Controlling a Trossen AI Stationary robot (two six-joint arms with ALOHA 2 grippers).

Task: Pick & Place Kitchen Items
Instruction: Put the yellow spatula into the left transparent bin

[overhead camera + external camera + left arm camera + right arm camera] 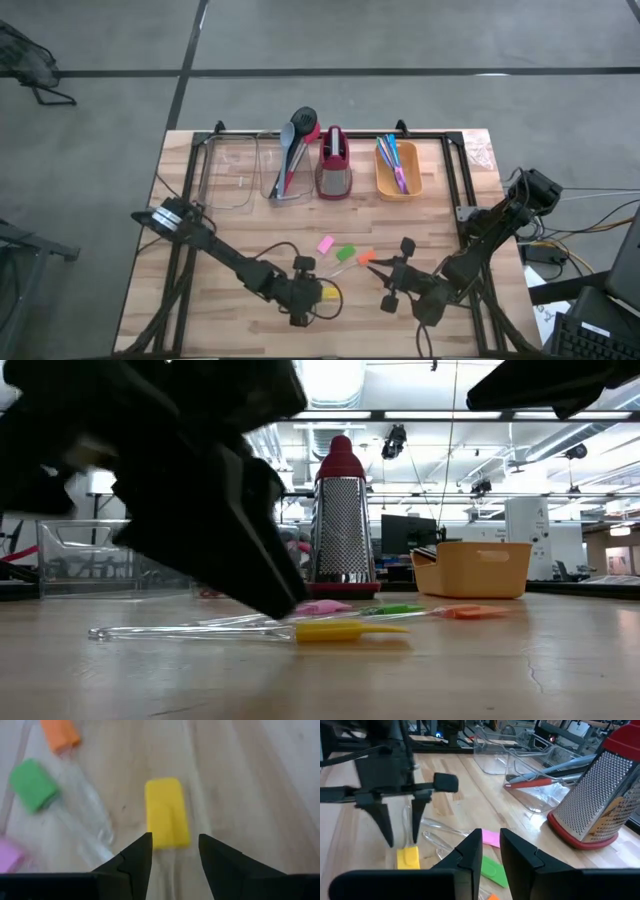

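While the left gripper stands low over the wooden surface with its jaws parted on either side of the small yellow rectangular block, the step in hand looks like the pick of that piece. The yellow block seems to cap one end of a clear plastic handle lying flat on the surface near the front edge. To do it well, the left gripper should centre the block between the fingers, settle right down to the wood, since the piece is thin, then close squarely across its narrow width so it does not twist out.

The right gripper hangs just beside the cluster, its jaws a narrow gap apart and holding nothing; it should stay clear of the left arm's path.

By count, four small coloured pieces lie at mid-surface: one pink, one green, one orange, one yellow. At the back stand two clear plastic bins, one holding three long-handled spoons, black, grey-blue and red; one red-topped metal grater; and one orange bin of thin cutlery, too closely packed to count.
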